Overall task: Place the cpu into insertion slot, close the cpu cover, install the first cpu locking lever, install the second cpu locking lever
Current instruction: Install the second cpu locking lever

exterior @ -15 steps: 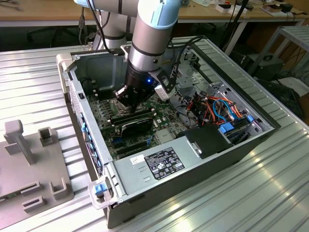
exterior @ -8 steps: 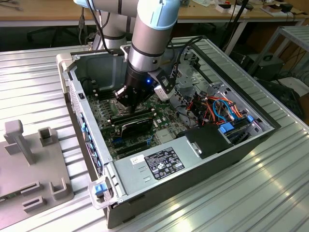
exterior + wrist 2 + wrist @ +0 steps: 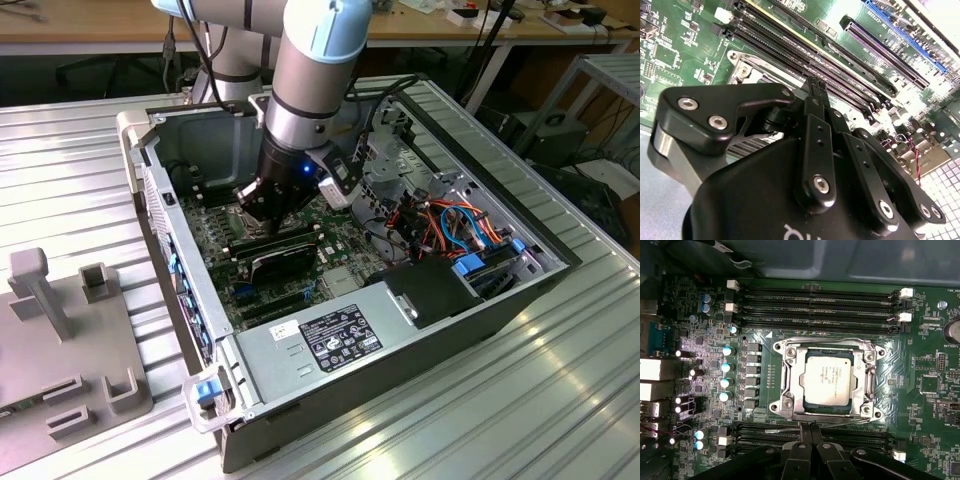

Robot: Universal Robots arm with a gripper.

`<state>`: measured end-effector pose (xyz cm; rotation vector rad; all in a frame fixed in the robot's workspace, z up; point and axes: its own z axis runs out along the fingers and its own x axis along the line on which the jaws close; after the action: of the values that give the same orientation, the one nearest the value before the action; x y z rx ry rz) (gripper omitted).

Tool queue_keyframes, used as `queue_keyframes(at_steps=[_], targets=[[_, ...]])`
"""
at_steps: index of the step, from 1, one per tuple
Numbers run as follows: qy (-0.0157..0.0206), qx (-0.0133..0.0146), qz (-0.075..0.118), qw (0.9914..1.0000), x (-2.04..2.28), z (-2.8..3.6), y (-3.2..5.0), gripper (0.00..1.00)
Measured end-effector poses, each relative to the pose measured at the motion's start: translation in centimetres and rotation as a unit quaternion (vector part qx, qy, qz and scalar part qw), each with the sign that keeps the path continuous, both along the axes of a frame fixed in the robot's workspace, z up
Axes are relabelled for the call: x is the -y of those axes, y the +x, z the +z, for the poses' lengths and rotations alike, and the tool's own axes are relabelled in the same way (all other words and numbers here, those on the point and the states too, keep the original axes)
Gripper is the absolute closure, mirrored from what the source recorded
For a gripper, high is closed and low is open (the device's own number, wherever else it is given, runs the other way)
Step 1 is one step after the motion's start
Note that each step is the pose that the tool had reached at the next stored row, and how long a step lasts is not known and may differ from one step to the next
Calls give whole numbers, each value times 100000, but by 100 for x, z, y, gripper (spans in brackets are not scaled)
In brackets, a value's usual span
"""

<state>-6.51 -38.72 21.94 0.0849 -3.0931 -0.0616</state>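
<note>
Beside the socket: tool (image 3: 811,432) pinched shut, holding nothing.
cpu (image 3: 827,381) sits under closed cpu cover (image 3: 791,381), just beyond the tips.

The arm (image 3: 310,70) is reaching steeply downward, its gripper (image 3: 809,429) pointing down with the two fingertips (image 3: 816,90) pressed together, nothing between them.

Exterior view high, oblique; both wrist views close over motherboard (image 3: 765,347).
</note>
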Motion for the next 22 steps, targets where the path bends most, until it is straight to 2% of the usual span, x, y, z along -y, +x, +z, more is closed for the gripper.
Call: queue_keyframes(at_steps=[22], targets=[[553, -2, 2, 99998, 0, -36, -26, 89]])
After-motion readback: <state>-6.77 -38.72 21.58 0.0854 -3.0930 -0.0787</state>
